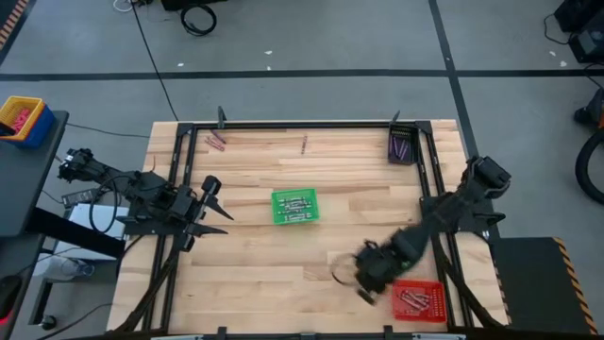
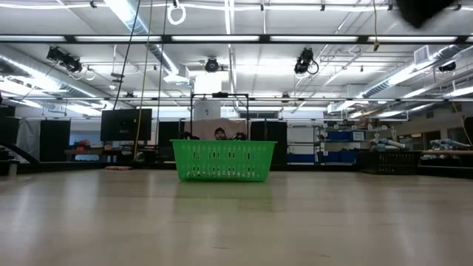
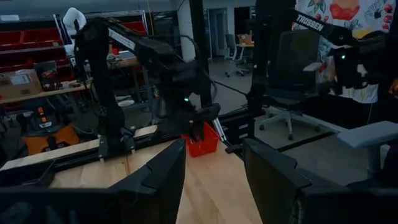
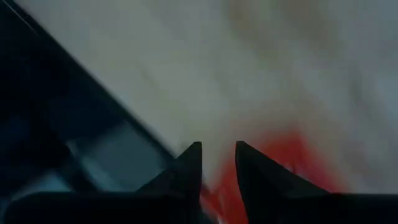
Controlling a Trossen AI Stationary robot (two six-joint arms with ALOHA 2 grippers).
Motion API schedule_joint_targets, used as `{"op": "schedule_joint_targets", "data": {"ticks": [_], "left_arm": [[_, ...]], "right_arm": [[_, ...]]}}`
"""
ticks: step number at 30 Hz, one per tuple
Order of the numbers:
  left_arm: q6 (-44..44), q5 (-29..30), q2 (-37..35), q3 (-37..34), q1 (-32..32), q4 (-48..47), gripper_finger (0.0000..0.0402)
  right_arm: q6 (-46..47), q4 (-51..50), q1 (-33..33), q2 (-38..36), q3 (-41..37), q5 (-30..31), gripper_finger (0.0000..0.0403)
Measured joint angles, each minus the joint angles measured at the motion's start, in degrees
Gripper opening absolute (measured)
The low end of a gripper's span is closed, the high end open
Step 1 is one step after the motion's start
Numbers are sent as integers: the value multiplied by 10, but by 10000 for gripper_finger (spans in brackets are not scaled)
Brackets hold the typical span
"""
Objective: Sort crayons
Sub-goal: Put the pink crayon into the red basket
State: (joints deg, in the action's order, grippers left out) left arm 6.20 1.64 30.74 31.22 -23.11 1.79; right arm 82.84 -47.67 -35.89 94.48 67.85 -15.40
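Observation:
Loose crayons lie at the table's far edge: a reddish pair [image 1: 217, 142] at the left and a darker one [image 1: 304, 144] nearer the middle. More crayons lie in the green tray [image 1: 277, 219] at the centre, in the red tray [image 1: 437, 286] at the near right, and in the dark tray [image 1: 392, 157] at the far right corner. My right gripper [image 1: 366, 285] hangs blurred just left of the red tray. Its fingers [image 4: 189, 163] stand apart with nothing between them, and the red tray [image 4: 273, 162] shows beyond. My left gripper [image 1: 219, 206] waits open at the table's left.
A black frame rail [image 1: 302, 125] runs round the table. A yellow-and-blue bin [image 1: 21, 118] sits on a side stand off the left edge. The low view shows the green tray [image 2: 223, 160] across bare wood. The left wrist view shows the right arm [image 3: 180, 81].

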Motion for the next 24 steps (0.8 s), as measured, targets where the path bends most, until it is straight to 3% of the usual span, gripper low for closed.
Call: {"op": "schedule_joint_targets", "data": {"ticks": [4, 9, 13, 15, 20, 24], "left_arm": [[-11, 0, 0, 0, 0, -2, 173], [-12, 0, 0, 0, 0, -11, 173], [-12, 0, 0, 0, 0, -23, 173], [-12, 0, 0, 0, 0, -27, 173], [-12, 0, 0, 0, 0, -29, 173], [-12, 0, 0, 0, 0, -29, 173]], "right_arm": [[-147, 56, 75, -1, 39, 226, 101], [-411, 209, 151, -1, 46, 521, 101], [-525, 305, 228, 0, 46, 668, 101], [-522, 327, 279, 0, 46, 666, 101], [-465, 393, 386, 28, 45, 543, 100], [-447, 405, 429, 95, 70, 523, 100]]}}
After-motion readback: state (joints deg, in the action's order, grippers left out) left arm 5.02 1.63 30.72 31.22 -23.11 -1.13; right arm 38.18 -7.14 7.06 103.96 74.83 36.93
